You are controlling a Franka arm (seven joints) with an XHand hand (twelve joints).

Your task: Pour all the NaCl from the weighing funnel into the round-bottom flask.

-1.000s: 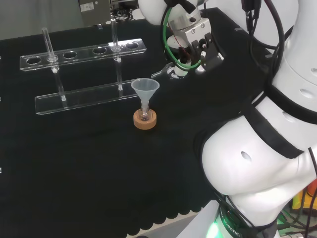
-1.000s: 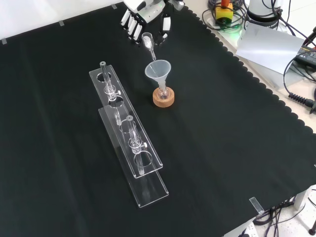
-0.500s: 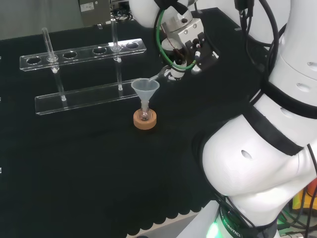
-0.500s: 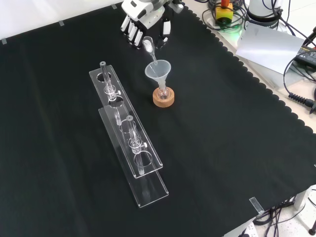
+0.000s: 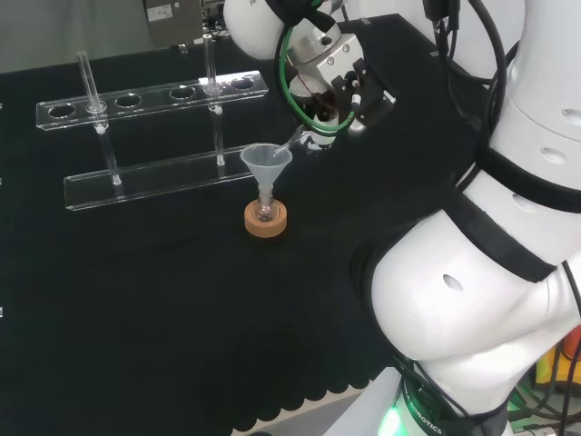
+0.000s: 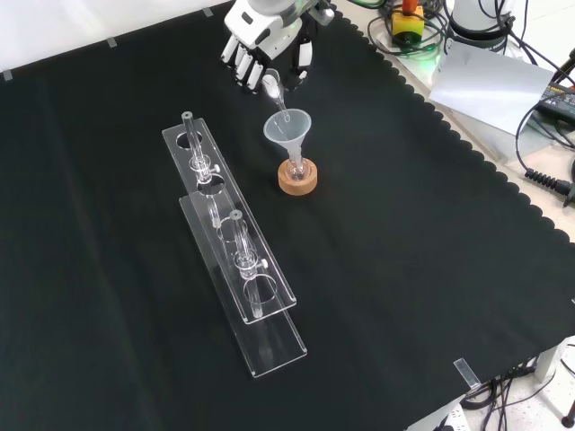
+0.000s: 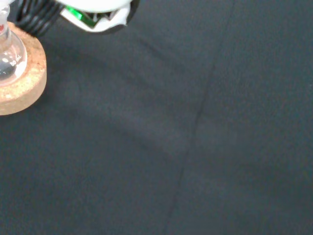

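You are holding the weighing funnel [image 6: 272, 90] tilted, with its narrow stem dipping into the mouth of the plastic funnel [image 6: 287, 128], so whatever slides down the stem will be dropping inside the cone rather than onto the cloth. The hand [image 6: 260, 40] is curling its fingers around the wide end of the weighing funnel, at about twelve o'clock from the plastic funnel in the front view; in the head view the hand [image 5: 331, 86] is sitting at roughly two o'clock from it. The plastic funnel is standing in the neck of the round-bottom flask [image 7: 7, 61], and the flask is resting in a cork ring [image 6: 297, 177], which is keeping its round base from rolling. The wrist view is showing the flask's bulb seated in that ring [image 7: 22, 83]. I cannot tell whether any salt is moving at present. Judging by the tilt, you are in the pouring step, and a steeper angle may be called for to clear the last grains. The clear tube rack [image 6: 235, 260] is lying at about seven o'clock from the flask in the front view, well apart and out of the way.
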